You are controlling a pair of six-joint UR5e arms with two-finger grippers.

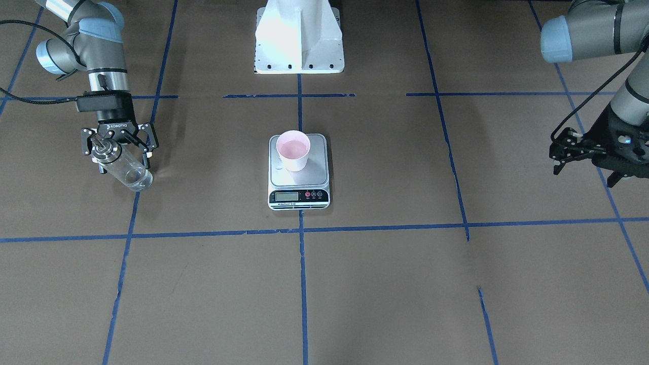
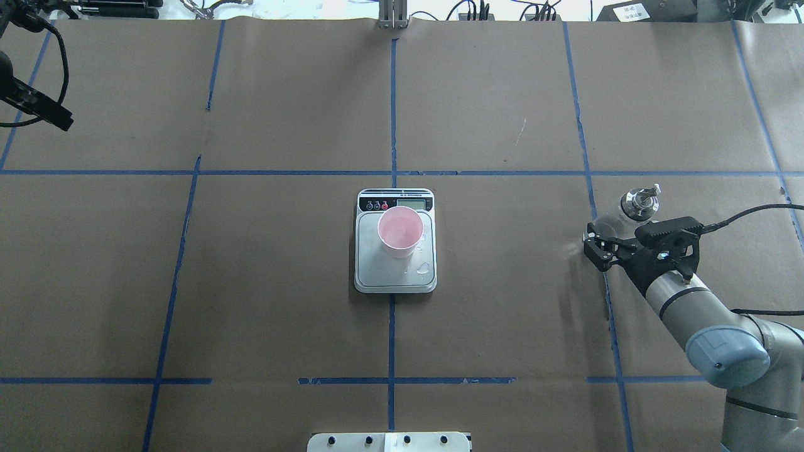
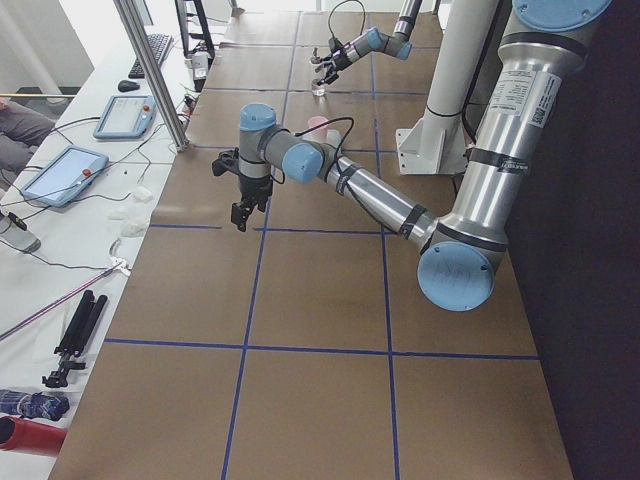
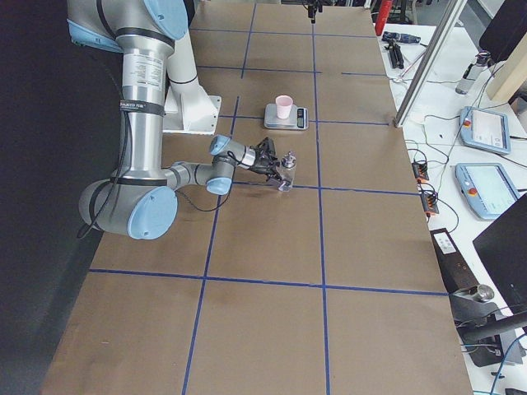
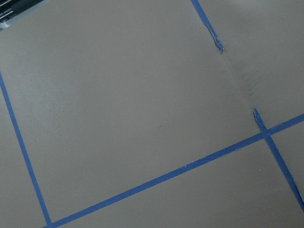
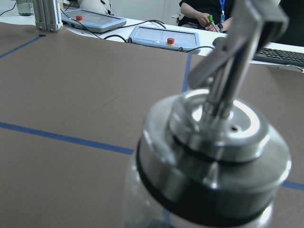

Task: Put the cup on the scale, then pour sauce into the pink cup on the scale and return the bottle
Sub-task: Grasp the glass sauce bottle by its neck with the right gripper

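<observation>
- The bottle (image 1: 124,168) is clear glass with a metal collar and thin pour spout (image 6: 235,57): I judge it rigid, smooth and breakable, so a firm hold on the straight glass wall just under the collar suits it best, never the spout
- The right gripper (image 1: 119,144) has its fingers open around the bottle's upper body just below the collar; the bottle stands near the table's right edge, well apart from the scale, its base at or just above the paper (which, I cannot tell)
- The bottle looks nearly empty, with at most a little clear liquid near its base, so it should feel light
- The cup (image 2: 400,231) stands upright on the scale (image 2: 396,276), toward the display end of the platform; thin paper, light and easily tipped or crushed
- The cup's pink inside seems to hold a shallow layer of liquid, though that is hard to confirm; small wet spots show on the platform beside it
- The left gripper (image 1: 568,152) hangs over bare table near the left edge, holding nothing, its fingers set apart
</observation>
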